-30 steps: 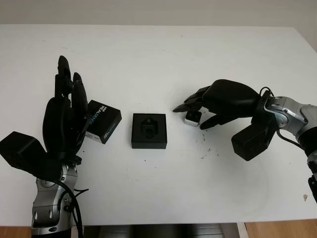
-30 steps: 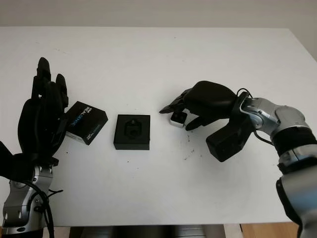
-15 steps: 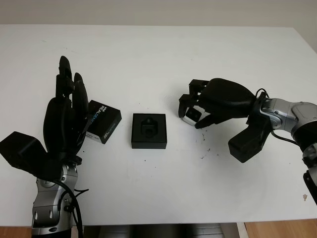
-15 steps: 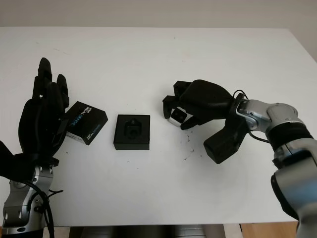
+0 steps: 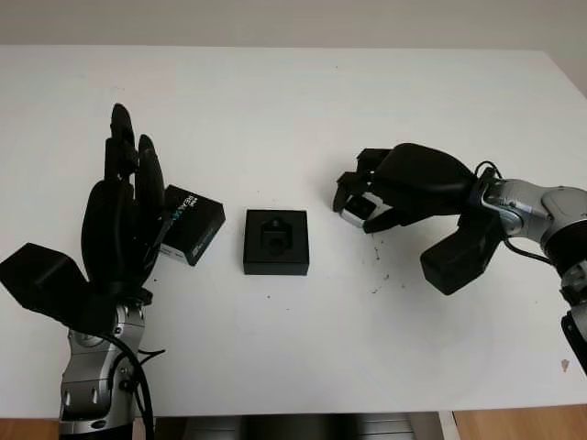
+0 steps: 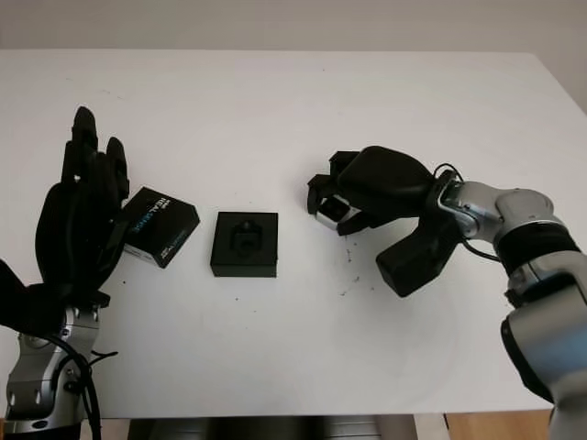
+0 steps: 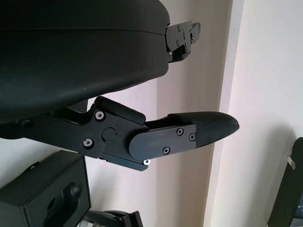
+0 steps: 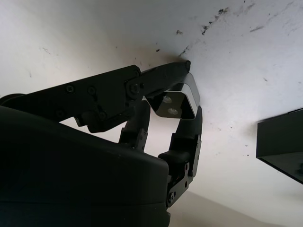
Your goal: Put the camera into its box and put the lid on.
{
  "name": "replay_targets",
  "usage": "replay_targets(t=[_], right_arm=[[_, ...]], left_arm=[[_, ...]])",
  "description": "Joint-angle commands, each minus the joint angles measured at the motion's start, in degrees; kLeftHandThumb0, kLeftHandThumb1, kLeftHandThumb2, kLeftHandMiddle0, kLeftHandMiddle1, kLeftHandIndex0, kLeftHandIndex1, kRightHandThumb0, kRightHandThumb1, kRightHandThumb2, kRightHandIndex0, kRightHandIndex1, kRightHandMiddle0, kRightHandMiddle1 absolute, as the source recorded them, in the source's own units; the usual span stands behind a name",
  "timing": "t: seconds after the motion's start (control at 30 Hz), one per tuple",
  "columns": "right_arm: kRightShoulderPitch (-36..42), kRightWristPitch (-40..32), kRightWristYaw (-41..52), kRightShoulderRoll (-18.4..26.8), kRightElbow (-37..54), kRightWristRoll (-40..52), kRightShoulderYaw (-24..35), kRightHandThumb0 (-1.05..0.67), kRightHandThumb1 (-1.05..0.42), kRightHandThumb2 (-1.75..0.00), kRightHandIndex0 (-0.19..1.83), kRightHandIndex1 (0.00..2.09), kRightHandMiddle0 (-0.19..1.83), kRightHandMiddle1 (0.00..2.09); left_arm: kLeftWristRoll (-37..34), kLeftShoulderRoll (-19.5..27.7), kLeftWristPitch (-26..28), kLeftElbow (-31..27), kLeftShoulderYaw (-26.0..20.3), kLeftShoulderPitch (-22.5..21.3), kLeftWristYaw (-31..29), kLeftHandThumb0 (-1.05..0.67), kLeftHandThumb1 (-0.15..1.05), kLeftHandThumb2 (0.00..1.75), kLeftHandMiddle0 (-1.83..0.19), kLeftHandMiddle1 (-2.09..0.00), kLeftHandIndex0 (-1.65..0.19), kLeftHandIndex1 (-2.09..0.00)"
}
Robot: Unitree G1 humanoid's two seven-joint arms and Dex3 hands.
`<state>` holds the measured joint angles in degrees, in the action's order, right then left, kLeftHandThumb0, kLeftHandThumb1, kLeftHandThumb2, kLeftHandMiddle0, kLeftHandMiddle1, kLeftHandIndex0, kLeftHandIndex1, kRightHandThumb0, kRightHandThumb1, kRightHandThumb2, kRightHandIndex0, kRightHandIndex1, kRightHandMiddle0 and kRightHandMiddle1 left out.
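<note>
A small silver camera (image 5: 359, 206) is clamped between the fingers of my right hand (image 5: 367, 197), still resting on the white table, right of centre. In the right wrist view the camera (image 8: 174, 103) shows two small lenses between the curled fingers (image 8: 156, 82). The open black box (image 5: 276, 241) with its moulded insert sits at the table's middle, a short way left of the camera. The black lid (image 5: 192, 224) with white lettering lies left of the box. My left hand (image 5: 121, 215) stands upright beside the lid, open and holding nothing.
The white table (image 5: 293, 110) stretches wide behind the objects. Dark specks (image 5: 379, 280) mark the surface below the right hand. The box corner (image 8: 284, 142) appears at the edge of the right wrist view, and the box (image 7: 52, 194) also sits low in the left wrist view.
My right hand closed its fingers around the camera and has not raised it off the table. The left hand, lid and box have stayed in place.
</note>
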<state>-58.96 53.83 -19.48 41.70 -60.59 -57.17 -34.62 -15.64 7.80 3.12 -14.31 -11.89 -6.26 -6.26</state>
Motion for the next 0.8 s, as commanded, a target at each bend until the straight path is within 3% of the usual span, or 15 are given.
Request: replay_targets(t=[0.0,0.1,0.23,0.33,0.43,0.47,0.6,0.67,0.77], right_arm=[[0.1,-0.2,-1.2,0.1,-0.3,-0.6,-0.9,-0.29,-0.97,-0.06,0.46,1.04,0.47,1.13],[0.0,0.1,-1.2,-0.5,-0.9,0.0,-1.0,-0.29,-0.98,-0.06,0.45,1.11,0.43,1.24],[0.0,-0.1,3.4,-1.4,-1.2,3.3,0.1,-0.28,-1.02,-0.06,0.34,1.35,0.34,1.41],[0.3,0.3,6.2,-2.0,-1.2,6.1,1.2,-0.29,-1.02,-0.05,0.31,1.37,0.34,1.43],[0.5,-0.1,8.9,-2.3,-0.9,7.7,1.6,-0.36,-0.98,-0.05,0.21,1.14,0.32,1.33],[0.5,-0.5,9.4,-2.2,-0.6,7.7,1.5,-0.41,-0.93,-0.05,0.20,0.89,0.27,1.15],[0.4,-2.1,11.6,-1.9,0.4,7.4,1.4,-0.47,-0.89,-0.05,0.27,0.36,0.24,0.72],[0.5,-2.9,12.4,-1.7,0.9,7.3,1.5,-0.47,-0.89,-0.05,0.30,0.24,0.26,0.57],[0.7,-3.6,13.5,-1.4,1.6,7.4,1.7,-0.47,-0.88,-0.05,0.31,0.18,0.28,0.52]], left_arm=[[-0.3,-0.2,0.0,-1.0,0.2,0.6,-0.3,-0.69,1.05,0.58,0.19,0.00,0.19,0.00],[-0.1,-0.2,-0.1,-1.2,0.4,0.8,-0.1,-0.69,1.05,0.58,0.19,0.00,0.19,0.00],[-0.1,-0.1,-0.2,-1.2,0.4,0.8,-0.2,-0.69,1.05,0.57,0.19,0.00,0.19,0.00],[-0.4,-0.2,-0.2,-1.2,0.4,0.8,-0.3,-0.69,1.05,0.57,0.19,0.00,0.19,0.00],[-0.2,-0.2,-0.2,-1.3,0.5,0.9,-0.2,-0.68,1.05,0.57,0.19,0.00,0.19,0.00],[-0.1,-0.2,-0.2,-1.3,0.5,1.0,-0.1,-0.68,1.05,0.58,0.19,0.00,0.19,0.00],[-0.5,-0.3,-0.1,-1.4,0.5,0.9,-0.2,-0.67,1.05,0.58,0.19,0.00,0.19,0.00],[-0.4,-0.2,0.0,-1.5,0.6,1.0,-0.2,-0.67,1.05,0.58,0.19,0.00,0.19,0.00],[-0.3,-0.4,-0.3,-1.2,0.6,0.8,-0.1,-0.67,1.05,0.59,0.19,0.00,0.19,0.00]])
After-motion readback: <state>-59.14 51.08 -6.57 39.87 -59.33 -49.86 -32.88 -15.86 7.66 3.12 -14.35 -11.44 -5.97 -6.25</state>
